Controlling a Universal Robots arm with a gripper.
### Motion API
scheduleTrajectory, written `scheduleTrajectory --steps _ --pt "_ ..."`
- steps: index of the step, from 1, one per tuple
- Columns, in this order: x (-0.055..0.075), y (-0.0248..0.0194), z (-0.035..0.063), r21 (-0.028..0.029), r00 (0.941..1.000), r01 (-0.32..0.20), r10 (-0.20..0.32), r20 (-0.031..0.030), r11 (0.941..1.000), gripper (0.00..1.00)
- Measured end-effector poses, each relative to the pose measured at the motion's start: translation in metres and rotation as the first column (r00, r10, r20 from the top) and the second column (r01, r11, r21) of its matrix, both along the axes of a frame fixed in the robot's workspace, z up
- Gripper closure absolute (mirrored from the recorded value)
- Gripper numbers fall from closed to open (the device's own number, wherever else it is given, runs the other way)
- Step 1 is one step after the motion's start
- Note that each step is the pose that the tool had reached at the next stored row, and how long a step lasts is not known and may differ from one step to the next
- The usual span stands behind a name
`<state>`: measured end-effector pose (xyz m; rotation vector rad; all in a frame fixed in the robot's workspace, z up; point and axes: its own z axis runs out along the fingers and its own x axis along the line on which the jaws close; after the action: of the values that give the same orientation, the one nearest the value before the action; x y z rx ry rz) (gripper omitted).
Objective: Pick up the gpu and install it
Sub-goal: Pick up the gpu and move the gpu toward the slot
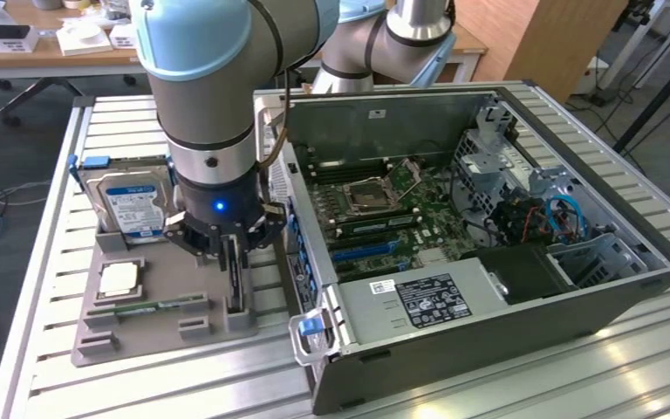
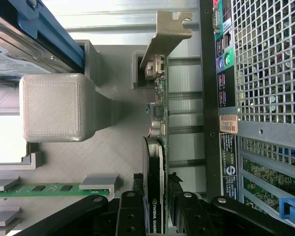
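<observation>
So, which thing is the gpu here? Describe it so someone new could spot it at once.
On the exterior view's left of the open computer case sits a grey parts tray. The gpu stands on edge in its slot nearest the case, under the gripper. Unlike the blue-labelled hard drive and green memory stick, it is a thin black card with a silvery end bracket.

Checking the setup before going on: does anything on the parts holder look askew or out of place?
Nothing stands out. The gpu stands on edge, straight in its slot of the grey holder, with the gripper straddling it; the hard drive and the memory stick sit squarely in their own slots.
</observation>
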<state>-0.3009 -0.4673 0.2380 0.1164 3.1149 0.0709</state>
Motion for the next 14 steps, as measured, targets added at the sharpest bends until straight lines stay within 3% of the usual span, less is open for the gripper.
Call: scheduleTrajectory --steps 14 --pt "0.0018 0.0000 0.0000 0.0000 1.0000 0.000 0.000 -0.0003 1.0000 0.69"
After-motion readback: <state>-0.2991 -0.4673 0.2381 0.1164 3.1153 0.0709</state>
